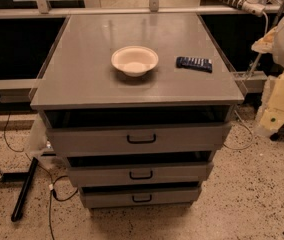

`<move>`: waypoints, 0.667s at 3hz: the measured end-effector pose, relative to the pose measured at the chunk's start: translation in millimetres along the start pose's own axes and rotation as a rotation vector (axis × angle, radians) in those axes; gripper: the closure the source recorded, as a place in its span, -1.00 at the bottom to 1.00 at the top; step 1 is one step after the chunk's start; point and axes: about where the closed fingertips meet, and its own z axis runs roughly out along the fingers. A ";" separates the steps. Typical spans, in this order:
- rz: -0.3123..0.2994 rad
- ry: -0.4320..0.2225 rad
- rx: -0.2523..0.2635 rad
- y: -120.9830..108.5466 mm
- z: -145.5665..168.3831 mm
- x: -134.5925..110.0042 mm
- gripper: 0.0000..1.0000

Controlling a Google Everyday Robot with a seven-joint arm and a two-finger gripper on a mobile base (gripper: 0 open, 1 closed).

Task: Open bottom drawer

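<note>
At the foot of the desk [82,59], just above the floor, sat the bottom drawer [107,199], beneath two wider drawers, with a dark strip showing above its front. Judged rigid and fairly light, sliding straight out on runners. The front looked smooth and offered no purchase. Only sensible hold: the small black loop handle [142,198] at centre, pulled level to avoid jamming. The gripper [274,109] hung off the desk's right side, well apart from the handle; open or closed could not be told.

Matt cream plastic claw [272,115], far right
</note>
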 end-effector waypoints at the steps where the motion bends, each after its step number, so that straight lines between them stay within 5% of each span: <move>1: 0.000 0.000 0.000 0.0 0.0 0.0 -1.00; 2: -0.034 -0.016 -0.008 8.0 4.8 -1.6 -1.00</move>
